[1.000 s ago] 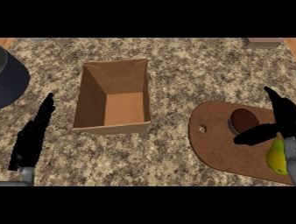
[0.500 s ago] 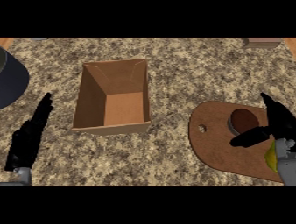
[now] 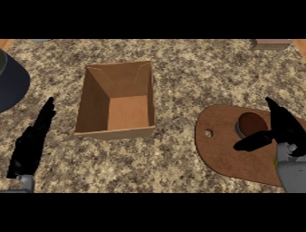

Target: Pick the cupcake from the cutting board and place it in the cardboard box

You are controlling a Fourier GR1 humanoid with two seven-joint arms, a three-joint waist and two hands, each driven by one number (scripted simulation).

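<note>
Cupcake (image 3: 251,124): one, a dark brown round shape on the upper part of the cutting board, just left of the right hand; its right edge is partly hidden by that hand.
Pot (image 3: 1,80): one dark blue-grey pot at the far left edge of the counter, cut off by the view's border.
Left hand (image 3: 32,140): at lower left, over the counter, fingers straight and pointing up and away; holds nothing and touches nothing that can be seen; well apart from the box.
Cardboard box (image 3: 116,100): one, open at the top, standing left of centre on the counter; its brown floor shows, with nothing in it.
Counter (image 3: 182,72): speckled brown and beige stone top, bearing all the things.
Cutting board (image 3: 229,156): one, reddish-brown wood with a rounded left end and a small hole near that end; lies right of the box, apart from it.
Right hand (image 3: 286,131): above the board's right part, fingers long and nearly straight, thumb spread out to the left below the cupcake; wide open, not closed round the cupcake; whether it touches the cupcake cannot be told.
Small object (image 3: 273,43): one brownish block at the top right edge, partly cut off.
</note>
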